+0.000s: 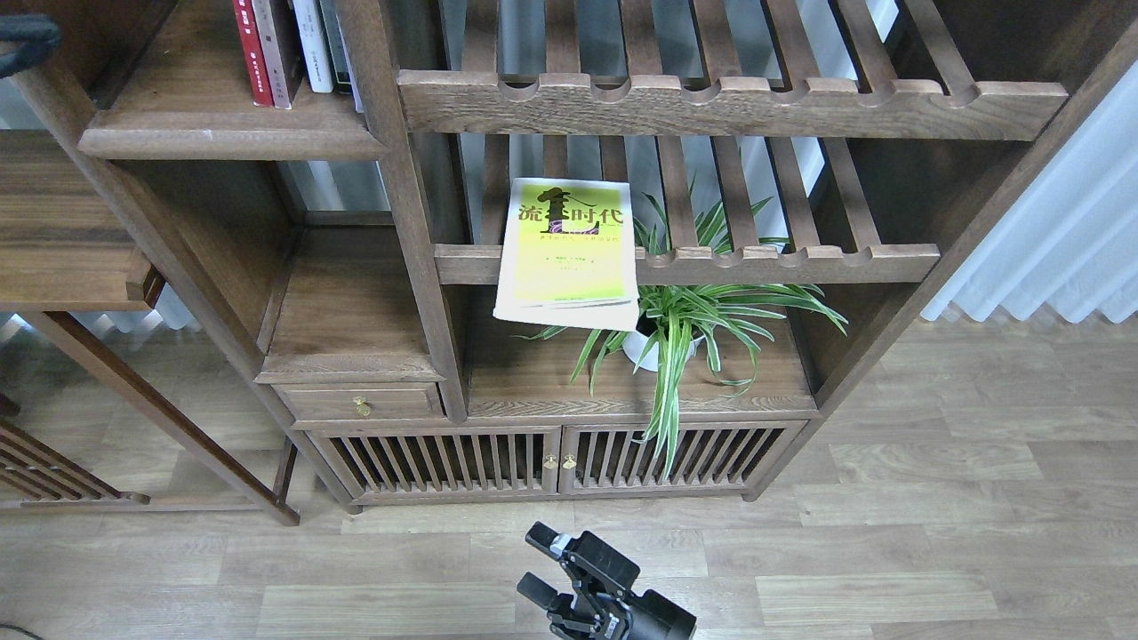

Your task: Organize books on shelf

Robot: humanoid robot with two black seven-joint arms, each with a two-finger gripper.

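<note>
Floor (933, 498) lies open all around my right gripper (536, 564), which sits low at the bottom edge with its two fingers spread wide and nothing between them. My left gripper is out of view.

The lime book (569, 253) lies flat on the lower slatted rack (800, 262), at its left end, its near edge overhanging the notched front rail and touching the plant (702, 311) leaves at its right.

On the shelf (222, 133), upper left, the red book (252, 49) and others stand upright near its right post, leaving the plank's left part bare.
</note>
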